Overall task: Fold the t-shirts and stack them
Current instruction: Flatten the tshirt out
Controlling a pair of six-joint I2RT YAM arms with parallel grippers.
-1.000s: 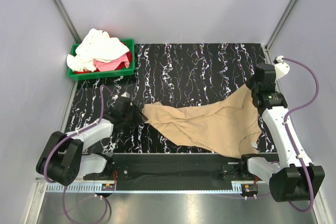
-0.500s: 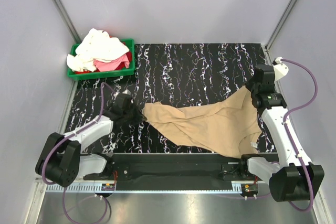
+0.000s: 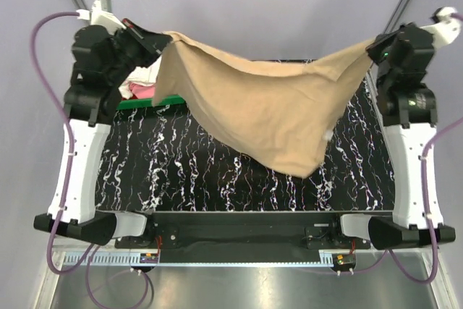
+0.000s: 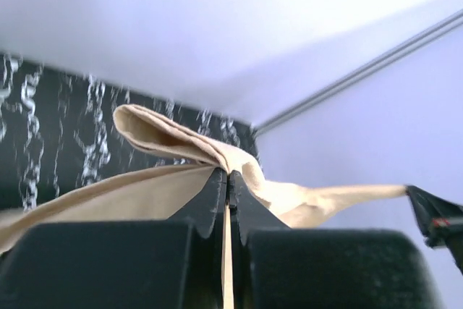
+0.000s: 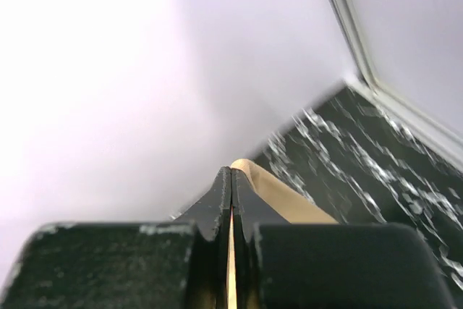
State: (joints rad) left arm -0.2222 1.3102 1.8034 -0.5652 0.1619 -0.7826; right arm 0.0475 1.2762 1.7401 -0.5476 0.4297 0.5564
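Note:
The tan t-shirt (image 3: 268,106) hangs in the air, stretched between both raised arms, its lowest corner drooping over the black marbled table (image 3: 181,171). My left gripper (image 3: 155,40) is shut on its left upper corner. In the left wrist view the left gripper (image 4: 228,174) pinches the tan fabric (image 4: 166,135). My right gripper (image 3: 372,47) is shut on the right upper corner, and the right wrist view shows that gripper (image 5: 231,170) closed on a tan fold (image 5: 289,200). A cream-white t-shirt (image 3: 145,74) and a pink-red t-shirt (image 3: 134,90) peek out behind the left arm.
The green bin (image 3: 137,103) sits at the table's back left, mostly hidden by the left arm and the hanging shirt. Pale walls close in the back and both sides. Both arm bases stand at the near edge.
The left gripper shut on the tan shirt's left end. Both arms then rose, lifting the shirt off the table and spreading it in the air.

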